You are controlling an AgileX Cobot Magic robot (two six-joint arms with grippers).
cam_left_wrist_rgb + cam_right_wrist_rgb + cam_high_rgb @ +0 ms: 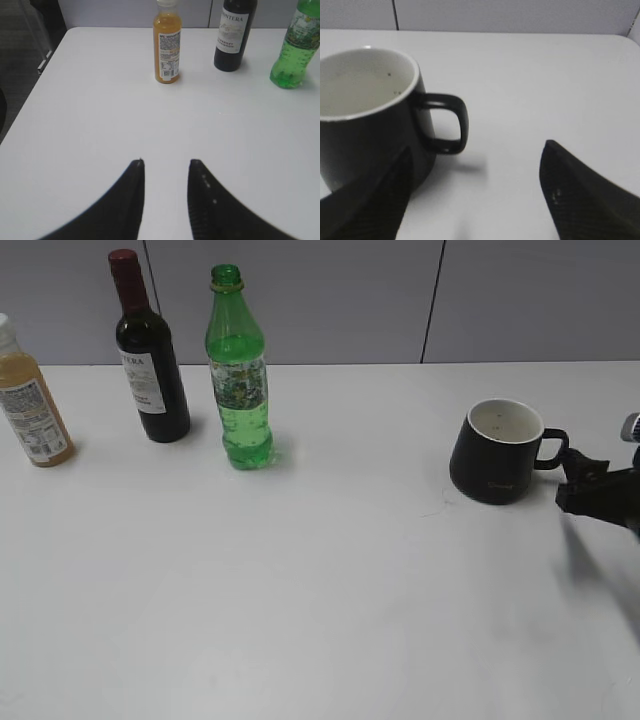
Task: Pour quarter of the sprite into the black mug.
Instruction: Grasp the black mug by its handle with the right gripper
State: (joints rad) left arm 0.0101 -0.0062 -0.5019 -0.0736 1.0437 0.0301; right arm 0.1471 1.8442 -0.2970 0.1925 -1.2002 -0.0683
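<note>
The sprite (238, 370), a tall green plastic bottle with a green cap, stands upright at the back left of the white table; its lower part also shows in the left wrist view (296, 55). The black mug (496, 452) with a white inside stands at the right, handle pointing right; it also shows in the right wrist view (367, 112). My right gripper (590, 480) is open and empty just right of the mug's handle (445, 122), with nothing between its fingers (477, 150). My left gripper (166, 162) is open and empty above bare table, well short of the bottles.
A dark wine bottle (150, 355) with a red top stands left of the sprite. An orange juice bottle (30, 400) stands at the far left. The table's left edge (30, 95) shows in the left wrist view. A grey wall runs behind the table.
</note>
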